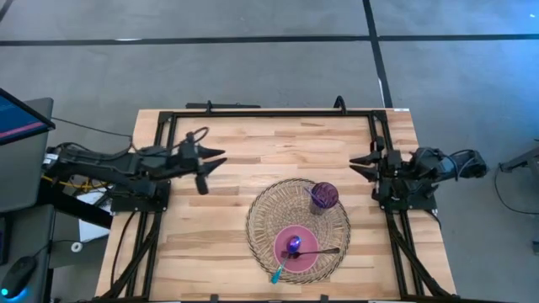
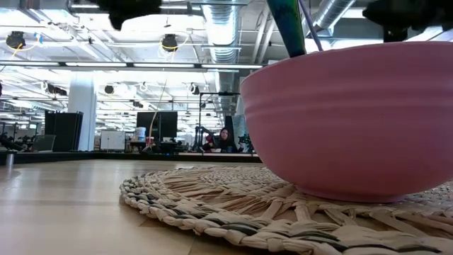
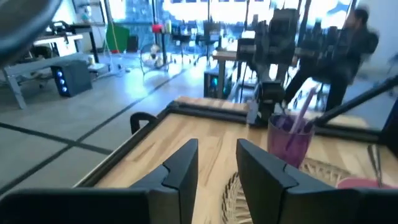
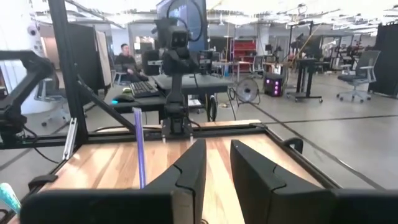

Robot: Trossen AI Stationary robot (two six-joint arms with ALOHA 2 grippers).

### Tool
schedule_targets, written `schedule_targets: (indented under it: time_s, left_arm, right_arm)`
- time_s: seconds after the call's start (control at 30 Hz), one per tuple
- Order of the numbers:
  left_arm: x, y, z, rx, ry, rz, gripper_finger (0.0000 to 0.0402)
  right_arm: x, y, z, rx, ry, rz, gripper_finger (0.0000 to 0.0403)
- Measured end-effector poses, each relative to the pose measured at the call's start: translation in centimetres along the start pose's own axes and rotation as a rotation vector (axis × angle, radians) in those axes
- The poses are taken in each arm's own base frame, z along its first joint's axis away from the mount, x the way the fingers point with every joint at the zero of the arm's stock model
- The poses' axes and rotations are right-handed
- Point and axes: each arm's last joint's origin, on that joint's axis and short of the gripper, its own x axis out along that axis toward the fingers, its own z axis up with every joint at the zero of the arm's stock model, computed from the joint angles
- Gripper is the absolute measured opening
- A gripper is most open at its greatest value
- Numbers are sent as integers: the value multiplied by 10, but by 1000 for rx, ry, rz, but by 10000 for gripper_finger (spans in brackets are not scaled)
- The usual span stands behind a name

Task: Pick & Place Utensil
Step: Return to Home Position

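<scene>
Woven mat [image 1: 264, 222] on wooden table [image 1: 210, 244]; beyond, seemingly an open workshop [image 2: 113, 106].

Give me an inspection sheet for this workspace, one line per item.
Surface: wooden table, with the woven mat lying flat on it.
Job's things: pink bowl on the mat, spoon inside it; violet cup upright on the mat beside the bowl, straw standing in it.
Clutter: nothing seen.
Hands: left hand open and empty, above the table's left part; right hand open and empty, near the right edge.
Cables: black cables bundled by the left arm's base.
Surroundings: monitor left of the table; a person seated far behind in an open lab.
</scene>
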Motion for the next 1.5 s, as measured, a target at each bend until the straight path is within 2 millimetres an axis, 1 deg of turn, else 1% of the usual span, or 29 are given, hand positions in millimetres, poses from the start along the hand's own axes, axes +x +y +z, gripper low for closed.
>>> schedule_targets:
  time_s: [0.1,0.17,0.27,0.33,0.4,0.53,0.67,0.73,0.87,0.97,1.07,1.13,1.2,1.27,1.3,1.4,1.5]
  left_arm:
    - [-15,7,-15,-37,-66,-2,111]
    - [-24,12,-19,-56,-115,-2,111]
    - [-36,17,-27,-74,-156,-1,111]
    - [-43,21,-33,-85,-178,-1,111]
    - [-48,23,-39,-93,-196,-2,111]
    - [-56,27,-54,-85,-222,1,111]
    - [-60,29,-69,-85,-240,2,111]
    - [-61,29,-76,-94,-243,1,111]
    - [-55,26,-98,-95,-176,-3,111]
    - [-52,26,-106,-93,-172,7,111]
    - [-52,26,-110,-88,-169,11,111]
    - [-51,25,-114,-92,-158,10,111]
    - [-49,25,-123,-109,-135,8,111]
    - [-48,24,-133,-137,-103,5,111]
    - [-47,24,-135,-150,-85,4,111]
    - [-47,23,-135,-169,-86,-7,111]
    - [-47,23,-135,-133,-87,-6,111]
  right_arm:
    - [-7,-2,-11,-1,-34,-1,67]
    - [-8,-3,-17,-4,-45,-3,67]
    - [-7,-2,-25,-22,7,0,67]
    - [-5,-1,-27,1,25,-1,67]
    - [-4,-1,-36,5,64,-1,67]
    - [-3,0,-41,13,64,-5,67]
    - [0,1,-51,22,84,-13,67]
    - [1,1,-56,15,101,-29,67]
    - [1,0,-57,18,98,-45,67]
    - [1,0,-58,14,105,-48,67]
    - [1,0,-60,30,117,-52,67]
    - [2,1,-64,29,120,-52,67]
    - [4,1,-69,34,111,-52,67]
    - [6,2,-78,34,113,-52,67]
    - [6,3,-81,33,116,-53,67]
    - [7,3,-81,43,89,-61,67]
    - [7,3,-81,42,92,-61,67]
